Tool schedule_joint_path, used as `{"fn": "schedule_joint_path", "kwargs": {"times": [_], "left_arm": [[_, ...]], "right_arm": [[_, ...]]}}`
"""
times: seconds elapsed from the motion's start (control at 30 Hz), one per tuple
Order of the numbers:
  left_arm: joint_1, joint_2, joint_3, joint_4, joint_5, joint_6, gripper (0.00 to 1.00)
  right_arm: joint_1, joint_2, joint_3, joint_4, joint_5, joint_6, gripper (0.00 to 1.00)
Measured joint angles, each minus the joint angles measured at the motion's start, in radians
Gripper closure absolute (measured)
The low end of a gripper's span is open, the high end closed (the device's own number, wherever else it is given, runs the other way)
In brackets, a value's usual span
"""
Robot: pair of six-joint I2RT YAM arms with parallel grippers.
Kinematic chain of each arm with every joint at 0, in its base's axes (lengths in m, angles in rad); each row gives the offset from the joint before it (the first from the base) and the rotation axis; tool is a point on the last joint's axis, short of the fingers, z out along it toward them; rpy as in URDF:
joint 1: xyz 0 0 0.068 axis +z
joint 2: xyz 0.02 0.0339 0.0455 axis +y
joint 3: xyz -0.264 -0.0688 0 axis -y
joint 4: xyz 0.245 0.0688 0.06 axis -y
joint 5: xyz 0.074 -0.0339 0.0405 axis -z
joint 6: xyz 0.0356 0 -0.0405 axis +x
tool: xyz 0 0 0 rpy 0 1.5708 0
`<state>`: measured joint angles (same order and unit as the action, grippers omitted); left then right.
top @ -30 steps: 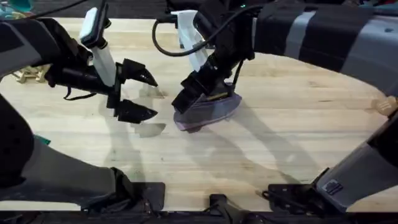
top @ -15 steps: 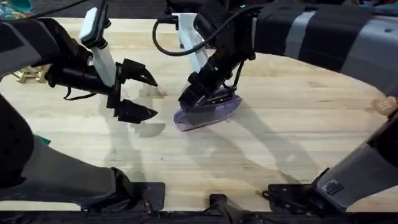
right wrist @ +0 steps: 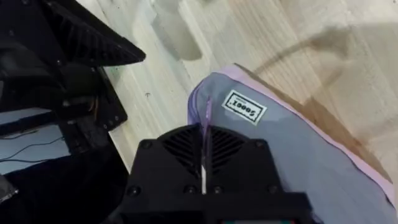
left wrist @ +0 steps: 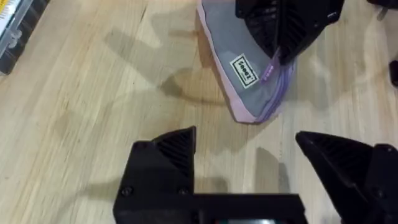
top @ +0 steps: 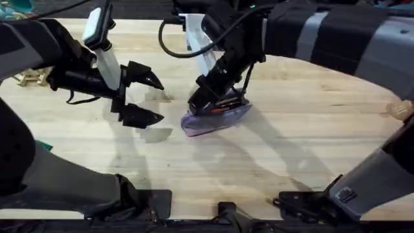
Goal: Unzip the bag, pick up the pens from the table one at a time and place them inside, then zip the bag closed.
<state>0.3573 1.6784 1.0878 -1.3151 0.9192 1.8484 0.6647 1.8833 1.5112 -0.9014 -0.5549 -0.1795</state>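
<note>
Table: the large light wooden butcher-block table (top: 304,136) carries the whole job; the bag lies near its middle, within reach of both arms.

Right arm: it reaches from the lower right base across the middle and drops steeply onto the bag, wrist bent downward, so its fingers come at the zipper from above.

Left arm: it stretches in from the left side and hangs level above the wood, just beside the bag, pointing toward it. This reads as a standby pose, ready to pin the fabric or fetch a pen.

Bag: the small elongated grey fabric pouch with lavender-purple edging (top: 217,116) rests on the table under the right gripper, one end pointing at the left gripper. A small white label (left wrist: 244,69) sits on its grey side.

Right gripper: the black two-finger right gripper (top: 208,99) is pinched together on the purple zipper line (right wrist: 206,115) at the top of the bag, apparently gripping the pull. The hold suits dragging the zipper along its length; whether the bag is opening or closing I cannot tell.

Left gripper: the black left gripper (top: 143,98) is spread wide, holding nothing and apart from the bag.

Pens: no pen can be made out on the table.
</note>
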Motion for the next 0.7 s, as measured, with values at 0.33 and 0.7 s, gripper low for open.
{"fn": "schedule_joint_path", "kwargs": {"times": [0.33, 0.7], "left_arm": [[0.0, 0.0, 0.0, 0.0, 0.0, 0.0, 0.007], [0.0, 0.0, 0.0, 0.0, 0.004, 0.0, 0.008]], "right_arm": [[-0.029, -0.001, 0.0, -0.001, -0.011, 0.0, 0.969], [-0.106, -0.079, 0.0, 0.005, -0.011, 0.016, 0.97]]}}
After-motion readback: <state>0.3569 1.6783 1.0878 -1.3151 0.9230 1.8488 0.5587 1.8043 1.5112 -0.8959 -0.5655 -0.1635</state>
